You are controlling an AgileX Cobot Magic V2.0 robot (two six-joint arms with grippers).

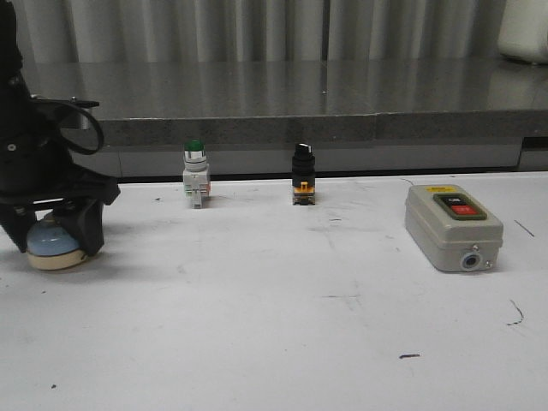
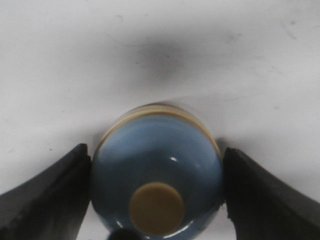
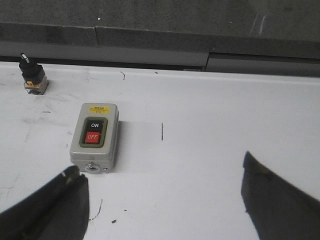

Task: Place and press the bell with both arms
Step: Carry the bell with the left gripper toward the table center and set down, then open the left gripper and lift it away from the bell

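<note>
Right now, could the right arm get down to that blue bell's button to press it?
Probably not yet. The bell sits at the table's far left with the left gripper around it. The right gripper hangs open near the grey switch box, well away.

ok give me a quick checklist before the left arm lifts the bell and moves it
1. Left gripper around the bell: ok, a finger sits on each side of the blue dome.
2. Fingers actually touching the dome: cannot tell, they look flush against it, but clamping force is not visible.
3. Bell upright on the table: ok, base flat in the front view, cream button on top.
4. Path toward table centre: ok, the green-capped pushbutton and black selector switch stand farther back.
5. Right gripper ready to press: ok, open, holding nothing, hovering near the grey switch box.
</note>
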